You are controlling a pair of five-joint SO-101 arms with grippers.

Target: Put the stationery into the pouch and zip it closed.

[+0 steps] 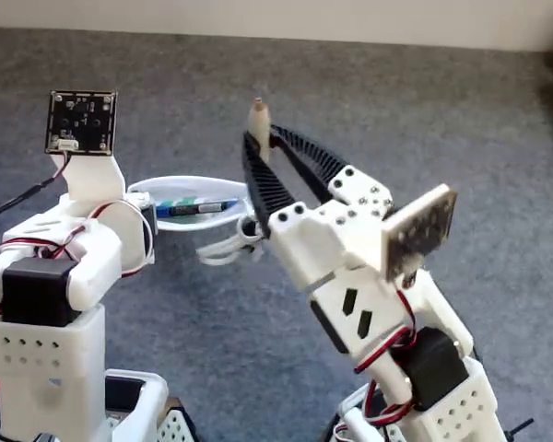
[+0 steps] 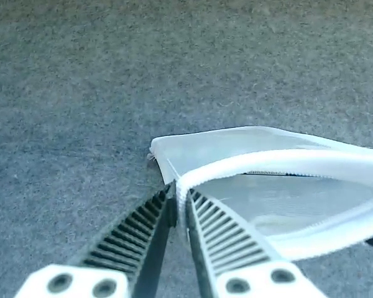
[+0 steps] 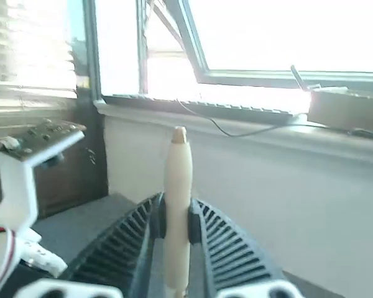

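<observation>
Pouch point(image 1: 189, 189): translucent, centre-left of high view, blue pen point(image 1: 195, 208) inside.
Left gripper point(image 2: 177, 194): jaws clamped on pouch rim, mouth open.
Right gripper point(image 3: 176, 214): jaws gripping cream pen point(image 3: 177, 186) upright, just right of pouch.
Advice: tilt pen tip-down, align with mouth, release low.

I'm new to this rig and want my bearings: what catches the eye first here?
The right gripper holds a cream pen upright, raised above the grey surface. The left gripper pinches the rim of an open translucent pouch, with a blue-green marker already inside.
</observation>
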